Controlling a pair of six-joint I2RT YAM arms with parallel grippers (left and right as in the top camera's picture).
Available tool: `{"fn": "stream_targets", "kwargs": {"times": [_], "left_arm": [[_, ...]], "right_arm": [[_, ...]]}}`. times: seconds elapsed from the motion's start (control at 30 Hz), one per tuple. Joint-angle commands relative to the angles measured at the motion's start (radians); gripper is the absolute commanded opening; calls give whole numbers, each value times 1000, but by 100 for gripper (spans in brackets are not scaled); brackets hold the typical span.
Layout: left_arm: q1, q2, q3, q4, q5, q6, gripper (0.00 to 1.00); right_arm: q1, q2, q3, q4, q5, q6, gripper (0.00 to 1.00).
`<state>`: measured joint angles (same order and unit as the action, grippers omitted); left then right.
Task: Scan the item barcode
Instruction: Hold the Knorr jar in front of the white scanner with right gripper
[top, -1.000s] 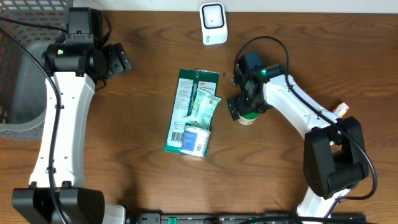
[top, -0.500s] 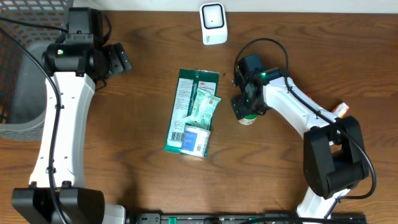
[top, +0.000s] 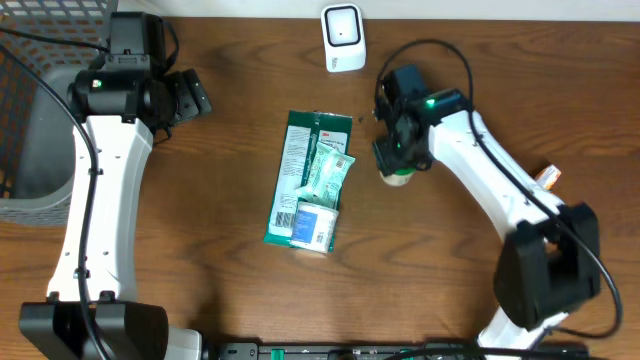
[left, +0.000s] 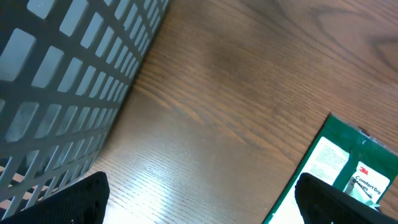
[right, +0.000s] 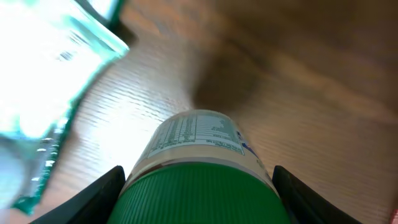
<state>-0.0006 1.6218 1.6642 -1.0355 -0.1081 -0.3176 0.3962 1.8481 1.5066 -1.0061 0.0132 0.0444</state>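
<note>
Right claw (right: 198, 193) has closed from wide open onto the bottle (top: 398, 180) just right of centre, fingers (right: 102, 190) against both sides of its green cap; it has shifted slightly toward the scanner (top: 343, 38) at top centre, so carrying has already begun

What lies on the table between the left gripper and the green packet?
Nothing: only bare wood of the table separates the left gripper from the green packet, as the overhead and left wrist views both show.
</note>
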Motion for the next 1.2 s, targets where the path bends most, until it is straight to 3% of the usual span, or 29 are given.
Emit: {"fn": "stream_targets", "kwargs": {"times": [0.0,0.17,0.27,0.33,0.73,1.0,1.17], "left_arm": [[5,8,-8,0,-13,-2,96],[5,8,-8,0,-13,-2,96],[5,8,-8,0,-13,-2,96],[5,8,-8,0,-13,-2,96],[5,8,-8,0,-13,-2,96],[5,8,-8,0,-13,-2,96],[5,8,-8,0,-13,-2,96]], "right_arm": [[22,-111,89,8,5,21,51],[23,-174,240,-1,5,100,41],[23,-187,350,14,5,101,22],[23,-188,414,26,6,113,1],[23,-136,492,277,14,156,1],[23,54,493,550,119,155,1],[24,182,492,791,160,61,1]]}}
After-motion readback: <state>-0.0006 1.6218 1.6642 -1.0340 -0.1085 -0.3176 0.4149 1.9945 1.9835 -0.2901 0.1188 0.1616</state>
